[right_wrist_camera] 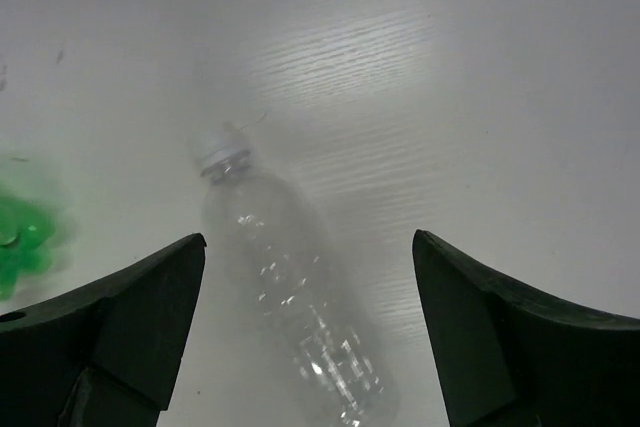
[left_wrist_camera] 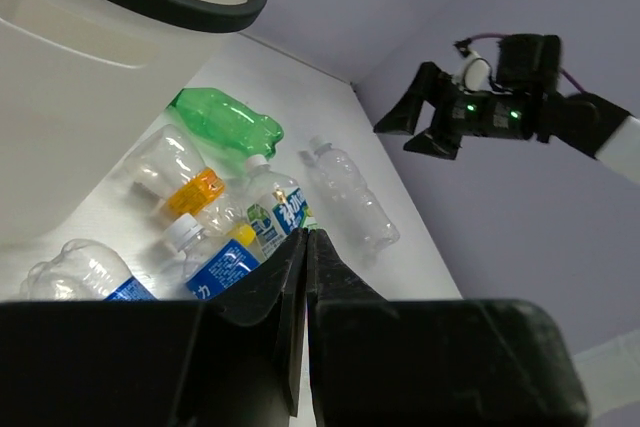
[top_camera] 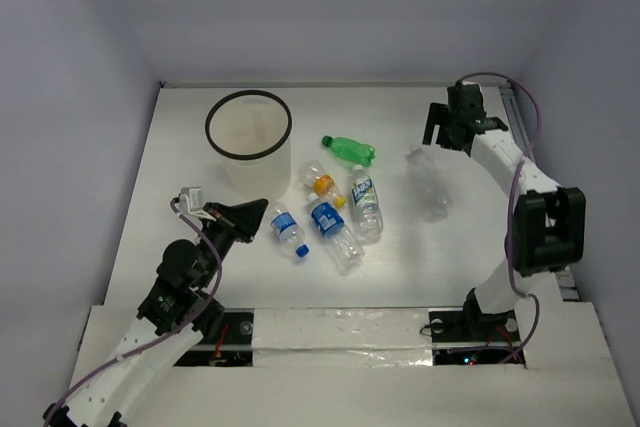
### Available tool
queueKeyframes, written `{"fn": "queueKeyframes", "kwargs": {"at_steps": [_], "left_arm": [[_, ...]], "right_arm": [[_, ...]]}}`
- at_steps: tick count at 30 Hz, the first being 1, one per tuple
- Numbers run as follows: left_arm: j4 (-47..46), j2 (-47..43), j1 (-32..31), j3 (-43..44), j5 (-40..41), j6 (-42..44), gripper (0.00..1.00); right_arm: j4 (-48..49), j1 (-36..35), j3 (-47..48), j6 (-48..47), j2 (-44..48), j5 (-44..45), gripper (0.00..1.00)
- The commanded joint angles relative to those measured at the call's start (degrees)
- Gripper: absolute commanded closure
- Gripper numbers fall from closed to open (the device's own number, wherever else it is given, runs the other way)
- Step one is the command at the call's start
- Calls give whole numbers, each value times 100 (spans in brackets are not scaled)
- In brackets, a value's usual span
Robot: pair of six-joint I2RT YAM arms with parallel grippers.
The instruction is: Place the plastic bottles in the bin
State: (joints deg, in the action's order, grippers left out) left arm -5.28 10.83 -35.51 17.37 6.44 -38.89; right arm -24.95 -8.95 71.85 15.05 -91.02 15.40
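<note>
Table (top_camera: 480, 267): bottles (top_camera: 326, 217) apparently all outside bin (top_camera: 248, 125).

Both arms are white link shells joined by blocky black joint housings; the right arm (top_camera: 500, 162) has a large black elbow block, the left arm (top_camera: 150, 347) a rounder black joint. Thin lilac-grey cables (top_camera: 522, 107) loop along each. The left gripper (top_camera: 262, 208) and right gripper (top_camera: 442, 137) have matt black wedge-shaped fingers; two green lights (left_wrist_camera: 470, 107) glow on the right one's body, and a white plug (top_camera: 192, 195) sits behind the left one
</note>
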Motion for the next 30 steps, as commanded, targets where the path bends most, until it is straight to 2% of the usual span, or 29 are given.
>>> {"fn": "queueKeyframes", "kwargs": {"at_steps": [1, 3, 9, 15, 17, 21, 22, 27, 30], "left_arm": [[-448, -151, 26, -40, -187, 66, 100], [-465, -204, 26, -66, -222, 49, 100], [-571, -204, 26, -163, -406, 22, 99], [-606, -204, 26, -163, -398, 31, 99], [-615, -204, 26, -163, -380, 40, 99], [-615, -178, 26, -172, -389, 31, 99], [-606, -169, 26, -172, -398, 22, 98], [-632, -90, 26, -181, -468, 5, 97], [-711, 59, 26, -163, -538, -4, 94]], "right_arm": [[-1151, 130, 1004, -687, -825, -659, 11], [-1371, 130, 1146, -871, -1057, -1272, 13], [-1311, 16, 1067, -1127, -1515, -2092, 12], [-1530, -37, 1296, -1136, -1892, -2068, 17], [-1539, -89, 1296, -1101, -1980, -2041, 28], [-1434, -89, 1314, -1048, -2016, -1805, 39], [-1399, -142, 1314, -1004, -1929, -1716, 48], [-1127, -352, 1550, -635, -533, -1074, 49], [-855, -1019, 2077, -538, 277, -1030, 49]]}}
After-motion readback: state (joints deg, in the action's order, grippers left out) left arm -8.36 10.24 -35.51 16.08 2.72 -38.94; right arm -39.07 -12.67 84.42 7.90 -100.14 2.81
